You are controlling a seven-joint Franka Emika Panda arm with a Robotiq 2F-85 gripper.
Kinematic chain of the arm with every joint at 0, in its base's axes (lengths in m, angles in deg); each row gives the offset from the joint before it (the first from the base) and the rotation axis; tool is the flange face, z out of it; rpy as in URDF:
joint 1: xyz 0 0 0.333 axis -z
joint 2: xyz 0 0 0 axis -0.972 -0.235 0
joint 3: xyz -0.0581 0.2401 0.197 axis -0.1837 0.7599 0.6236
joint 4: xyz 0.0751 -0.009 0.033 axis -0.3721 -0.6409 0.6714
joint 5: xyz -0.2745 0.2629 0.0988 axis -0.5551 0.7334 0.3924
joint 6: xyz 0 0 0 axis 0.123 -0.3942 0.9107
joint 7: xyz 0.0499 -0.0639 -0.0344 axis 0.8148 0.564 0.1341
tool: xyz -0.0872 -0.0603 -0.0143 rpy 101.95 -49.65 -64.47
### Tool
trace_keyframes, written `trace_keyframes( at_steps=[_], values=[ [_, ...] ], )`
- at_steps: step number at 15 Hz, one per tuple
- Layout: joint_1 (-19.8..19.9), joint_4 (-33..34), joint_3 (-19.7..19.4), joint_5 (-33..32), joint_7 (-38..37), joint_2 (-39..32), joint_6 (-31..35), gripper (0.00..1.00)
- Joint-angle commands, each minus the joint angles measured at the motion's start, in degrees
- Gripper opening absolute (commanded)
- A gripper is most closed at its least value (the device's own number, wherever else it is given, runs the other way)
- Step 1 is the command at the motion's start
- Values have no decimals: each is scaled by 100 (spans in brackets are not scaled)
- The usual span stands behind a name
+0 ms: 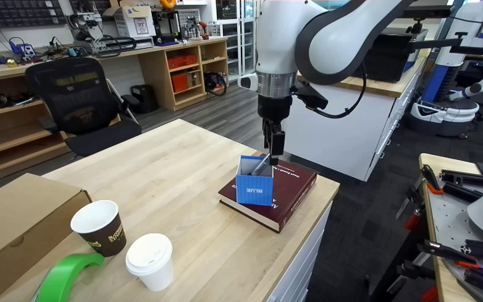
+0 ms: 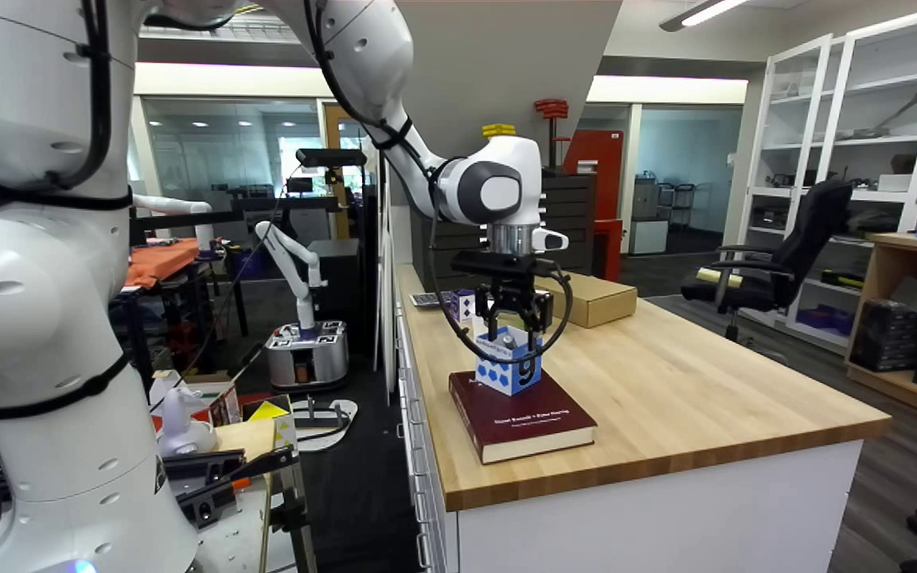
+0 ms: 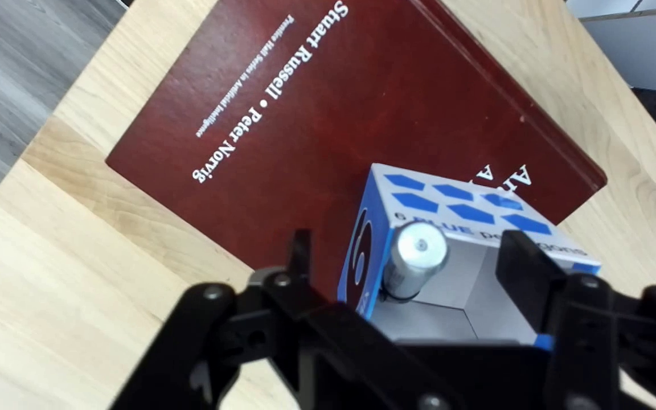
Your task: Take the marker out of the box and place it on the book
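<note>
The marker is a silver-grey stick with a pale round end (image 3: pixel 416 259). It leans inside the open-topped blue box (image 3: pixel 459 199), with its upper end at the rim; it also shows in an exterior view (image 1: pixel 261 166). The box stands on the dark red book in both exterior views (image 1: pixel 255 188) (image 2: pixel 498 376). The book (image 3: pixel 305 142) lies flat near the table corner (image 1: pixel 294 180) (image 2: pixel 522 422). My gripper (image 3: pixel 409 259) is open and points down just above the box (image 1: pixel 275 153). In the wrist view its fingers lie on either side of the marker's end, apart from it.
A brown cardboard box (image 1: pixel 19 226), a dark paper cup (image 1: pixel 105 235), a white lidded cup (image 1: pixel 151 262) and a green curved object (image 1: pixel 63 279) stand further along the table. The table's edge (image 1: pixel 329 188) runs close beside the book.
</note>
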Motion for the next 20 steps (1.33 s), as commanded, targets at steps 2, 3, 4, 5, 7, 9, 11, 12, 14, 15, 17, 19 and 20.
trace_keyframes(
  at_steps=[2, 3, 4, 5, 7, 9, 11, 12, 14, 15, 17, 19, 20],
  values=[
    [23, 54, -21, -143, -13, 25, -25, 47],
    [17, 44, -31, -175, -41, 40, -24, 41],
    [12, 23, -36, -206, -53, 67, -14, 33],
    [10, 8, -37, -230, -54, 83, -1, 27],
    [-12, -21, -41, -303, -98, 117, 6, 15],
    [-62, -116, -30, -406, -161, 247, -9, 3],
    [-142, -252, -34, -622, -309, 435, -20, 6],
    [-185, -333, -36, -748, -393, 544, -15, 6],
    [-262, -511, -26, -981, -564, 764, 3, 6],
    [-289, -589, -19, -1082, -660, 866, 14, 6],
    [-306, -792, 5, -1184, -770, 1111, 98, 6],
    [-290, -986, 17, -1192, -886, 1358, 158, 6],
    [-270, -1083, 15, -1168, -911, 1477, 208, 6]
  ],
)
